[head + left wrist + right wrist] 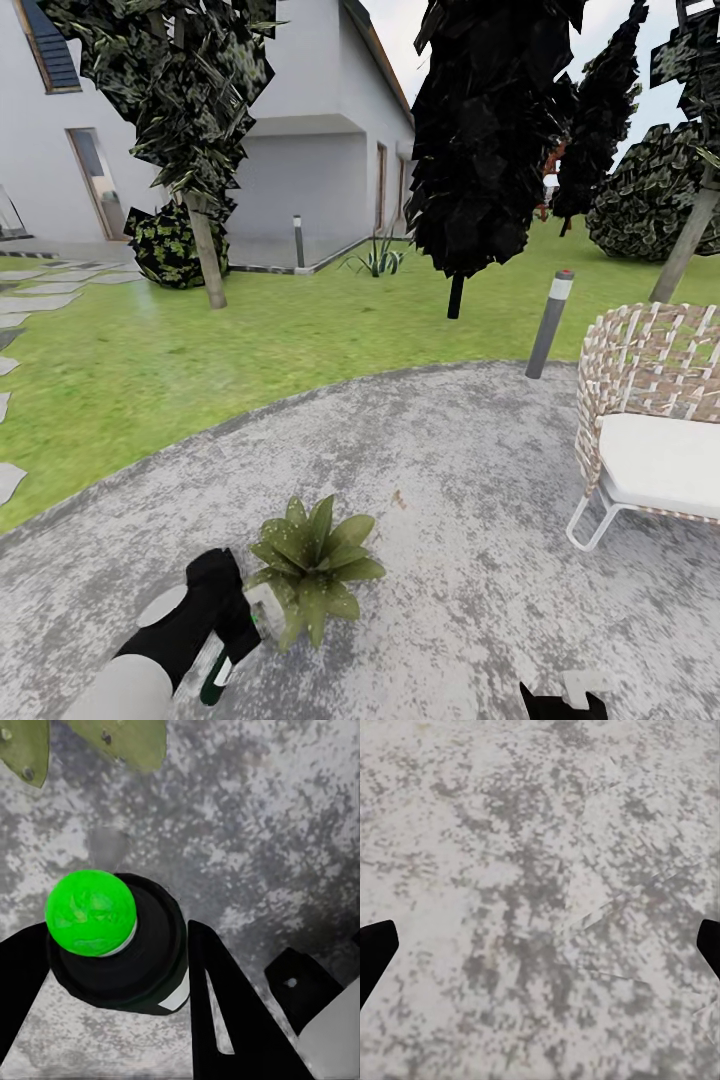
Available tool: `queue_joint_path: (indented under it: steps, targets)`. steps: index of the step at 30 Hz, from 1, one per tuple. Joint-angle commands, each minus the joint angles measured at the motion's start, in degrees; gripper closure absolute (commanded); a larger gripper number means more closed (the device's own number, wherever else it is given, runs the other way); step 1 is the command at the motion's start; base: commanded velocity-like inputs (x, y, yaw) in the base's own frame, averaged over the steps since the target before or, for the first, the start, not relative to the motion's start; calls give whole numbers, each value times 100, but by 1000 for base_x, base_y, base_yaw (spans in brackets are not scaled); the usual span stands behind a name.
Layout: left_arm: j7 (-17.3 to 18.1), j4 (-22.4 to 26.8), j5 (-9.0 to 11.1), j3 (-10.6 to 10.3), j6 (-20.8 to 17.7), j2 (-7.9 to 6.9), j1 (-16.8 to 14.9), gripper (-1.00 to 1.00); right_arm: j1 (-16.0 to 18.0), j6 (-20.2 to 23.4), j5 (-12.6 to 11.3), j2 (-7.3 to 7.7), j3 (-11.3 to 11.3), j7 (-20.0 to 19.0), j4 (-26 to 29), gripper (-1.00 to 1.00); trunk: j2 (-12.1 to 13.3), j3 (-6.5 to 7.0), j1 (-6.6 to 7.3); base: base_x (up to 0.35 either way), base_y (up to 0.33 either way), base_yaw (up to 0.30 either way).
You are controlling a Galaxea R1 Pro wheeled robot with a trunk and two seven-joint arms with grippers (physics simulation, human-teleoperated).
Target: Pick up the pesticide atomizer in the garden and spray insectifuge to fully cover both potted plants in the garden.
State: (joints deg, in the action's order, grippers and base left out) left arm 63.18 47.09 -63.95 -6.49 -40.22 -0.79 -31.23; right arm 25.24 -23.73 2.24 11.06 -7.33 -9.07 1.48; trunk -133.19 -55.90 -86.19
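spraying stage under way: atomizer held beside first plant

left tool [112,967] is clamped on the small dark pesticide atomizer bottle with a bright green round cap [91,912]; in the left wrist view the black fingers [217,1005] press its dark body from either side. in the head view the bottle [217,680] sits in the left tool [225,625] low over the speckled grey paved circle [450,480], just beside the low rosette of broad pointed green leaves [312,568]; whether bottle and leaves touch cannot be told. leaf tips [120,739] appear at the edge of the left wrist view. right tool [540,945] stands apart and empty, its dark fingertips [375,945] at either edge over bare paving; it also shows at the bottom edge of the head view [565,700].

judgement: pick-up is done and the first plant is the step in hand. next move calls for aiming the nozzle at the rosette and sweeping until all leaves are covered. a second rosette is not identified here; it must be located afterwards. woven wicker chair with white cushion [655,420] stands well apart.
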Motion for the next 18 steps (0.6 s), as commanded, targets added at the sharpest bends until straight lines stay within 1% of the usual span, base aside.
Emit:
queue_joint_path:
  steps: [1, 2, 4, 6, 7, 8, 9, 11, 14, 16, 18]
  targets:
    - [39, 6, -13, -19, -2, -32, -1, 100, 2, -17, 22, 2, -49, -33, -6, -100, -2, -5, 1, 0, 0, 0]
    - [45, 4, -8, -19, 32, -47, 1, 100, 2, -17, 22, 2, -49, -33, -7, -100, -2, -5, 1, 0, 0, 0]
    - [52, 7, -8, -8, 55, 11, 2, 100, 1, -17, 22, 2, -49, -33, -7, -100, -2, -5, 1, 0, 0, 0]
    - [49, 13, -7, -69, 50, 108, -3, 100, 3, -17, 24, 2, -49, -33, -7, -100, -2, -5, 1, 0, 0, 0]
    - [41, 16, -10, -217, 38, 195, -5, 100, 1, -17, 23, 2, -49, -33, -7, -100, -2, -5, 1, 0, 0, 0]
    - [31, 18, -13, -433, 12, 258, -6, 100, 1, -17, 22, 2, -49, -33, -7, -100, -2, -5, 1, 0, 0, 0]
    - [27, 19, -13, -576, -2, 273, -6, 100, 2, -17, 22, 2, -49, -33, -7, -100, -2, -5, 1, 0, 0, 0]
    - [38, 11, 28, -626, 0, 223, -2, 100, 1, -17, 24, 2, -49, -33, -7, -100, -2, -5, 1, 0, 0, 0]
    - [52, 4, 62, -637, 18, 36, 63, 100, 0, -17, 29, 2, -49, -33, -7, -100, -2, -5, 1, 0, 0, 0]
    - [53, 3, 65, -641, 37, -16, 172, 100, 2, -17, 29, 2, -49, -33, -7, -100, -2, -5, 1, 0, 0, 0]
    - [46, 2, 60, -636, 46, -31, 276, 100, 0, -17, 31, 2, -49, -33, -7, -100, -2, -5, 1, 0, 0, 0]
